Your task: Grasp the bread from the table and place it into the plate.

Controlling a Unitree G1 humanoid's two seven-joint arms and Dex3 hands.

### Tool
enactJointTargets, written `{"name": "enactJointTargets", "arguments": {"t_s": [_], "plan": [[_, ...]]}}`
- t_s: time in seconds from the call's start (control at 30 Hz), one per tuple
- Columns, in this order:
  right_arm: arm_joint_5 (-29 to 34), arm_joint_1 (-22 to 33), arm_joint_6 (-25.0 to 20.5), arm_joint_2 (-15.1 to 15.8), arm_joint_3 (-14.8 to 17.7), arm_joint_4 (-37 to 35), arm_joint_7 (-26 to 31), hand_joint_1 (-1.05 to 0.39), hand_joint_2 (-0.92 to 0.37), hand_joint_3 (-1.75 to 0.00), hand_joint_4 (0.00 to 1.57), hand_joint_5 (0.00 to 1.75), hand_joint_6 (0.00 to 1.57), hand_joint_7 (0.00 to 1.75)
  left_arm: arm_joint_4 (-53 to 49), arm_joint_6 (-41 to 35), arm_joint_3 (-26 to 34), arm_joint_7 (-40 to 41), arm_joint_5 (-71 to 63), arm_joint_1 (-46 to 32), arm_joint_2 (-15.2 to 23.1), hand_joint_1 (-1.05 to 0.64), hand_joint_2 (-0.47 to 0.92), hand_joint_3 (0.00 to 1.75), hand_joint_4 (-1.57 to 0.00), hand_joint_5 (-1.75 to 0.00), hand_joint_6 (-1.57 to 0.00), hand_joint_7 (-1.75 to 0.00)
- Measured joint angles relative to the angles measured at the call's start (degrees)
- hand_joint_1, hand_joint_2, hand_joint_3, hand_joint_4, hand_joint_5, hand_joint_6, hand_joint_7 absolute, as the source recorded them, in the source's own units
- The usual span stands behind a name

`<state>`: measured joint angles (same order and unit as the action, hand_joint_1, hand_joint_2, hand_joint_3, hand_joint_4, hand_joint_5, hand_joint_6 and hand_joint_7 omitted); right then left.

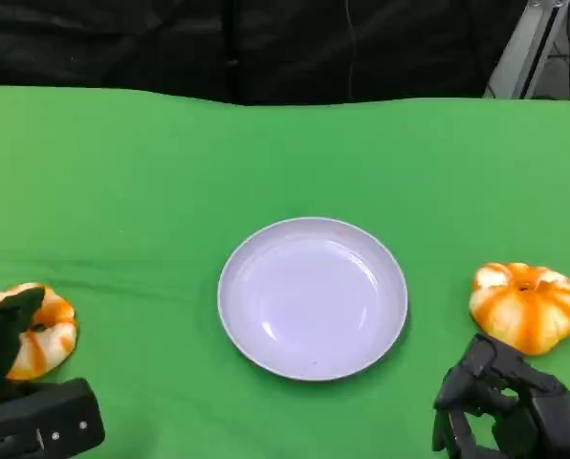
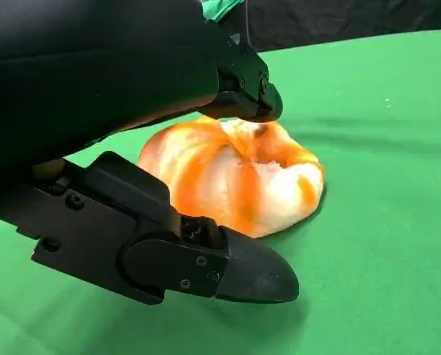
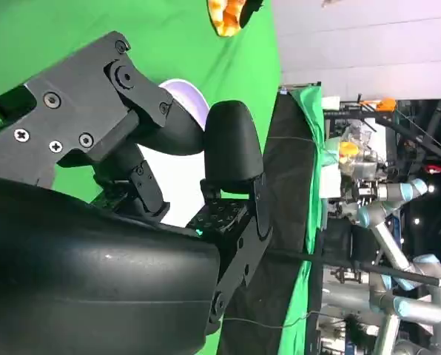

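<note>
My left hand (image 1: 17,382) sits at the near left bread (image 1: 38,328), fingers apart around it, one over the top, one low alongside; I judge the grasp not yet closed. My right hand (image 1: 510,406), fingers curled on nothing, rests just before the right bread (image 1: 526,304). Beyond, the plate (image 1: 312,296) holds nothing, so lifting and placing remain. I read no writing anywhere.

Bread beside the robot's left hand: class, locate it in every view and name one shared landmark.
Head view: bread at the left edge.
Left wrist view: centre, under the left hand.
Right wrist view: top edge, beyond the plate.
Shared landmark: the green tablecloth.
</note>
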<state>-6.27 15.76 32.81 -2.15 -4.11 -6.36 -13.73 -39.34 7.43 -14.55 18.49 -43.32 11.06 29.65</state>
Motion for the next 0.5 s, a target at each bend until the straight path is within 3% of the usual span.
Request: {"name": "enactJointTargets", "arguments": {"t_s": [0.5], "plan": [[-0.01, 0.00, 0.00, 0.00, -0.04, 0.00, 0.00, -0.15, -0.51, -1.29, 0.84, 1.75, 0.76, 1.55, -0.42, 0.19, -1.01, 0.66, 0.82, 0.36, 0.00, -0.95, 0.92, 0.25, -0.10, -0.02, -0.31, 0.00]]}}
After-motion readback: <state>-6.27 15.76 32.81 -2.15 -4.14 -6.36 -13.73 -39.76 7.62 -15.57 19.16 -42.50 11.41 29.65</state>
